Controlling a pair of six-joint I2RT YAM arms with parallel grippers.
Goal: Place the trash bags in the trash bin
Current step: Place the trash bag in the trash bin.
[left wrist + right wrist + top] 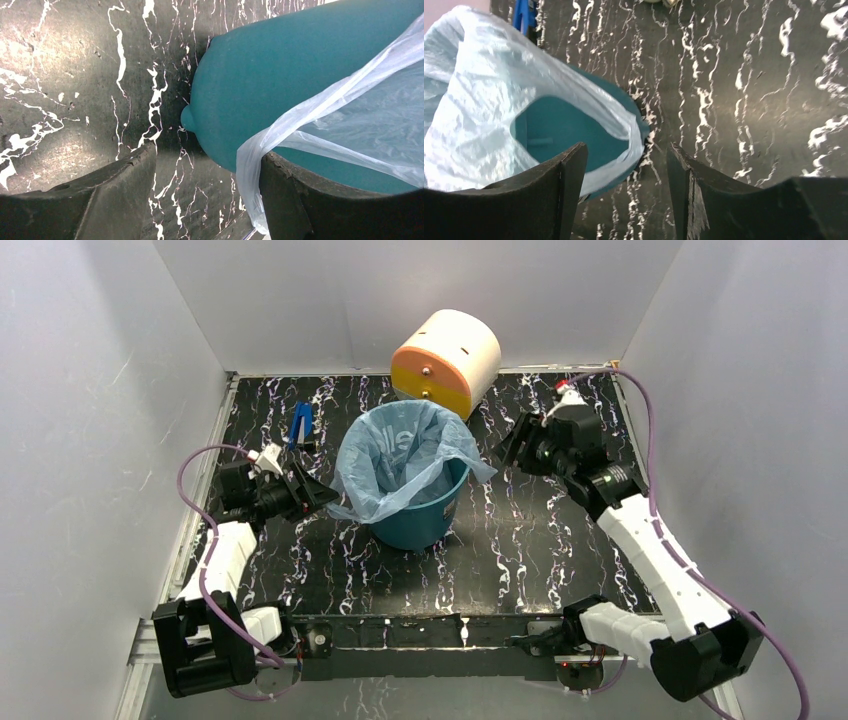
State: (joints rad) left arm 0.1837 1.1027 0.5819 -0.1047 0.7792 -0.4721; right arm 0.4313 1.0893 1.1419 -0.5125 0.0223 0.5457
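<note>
White walls closed round a black, white-veined table point(520, 560) with two arms bolted at its near edge. The left gripper point(318, 492) had its two fingers spread wide and pinched nothing. In its wrist view a strip of the one light-blue trash bag point(320, 107) ran down along the inner edge of one finger point(285, 195), while the other finger stood clear of it. Straight ahead of those fingertips rose the teal wall of the one trash bin point(260, 75).

The right gripper point(515, 447) was spread as well, with only bare table between its fingers. The bin's rim and the bag's edge sat ahead of it and to one side, near one fingertip.

Seen from above, the bin stood between the two grippers. The bag lay inside it with its mouth open and its edge folded over the rim. Slack film spilled down the side facing the left gripper, and a flap reached toward the right one.

Beyond the bin, away from both grippers, sat one cream-and-orange drum point(447, 360). One small blue object point(300, 425), too small to identify, lay past the left gripper.
</note>
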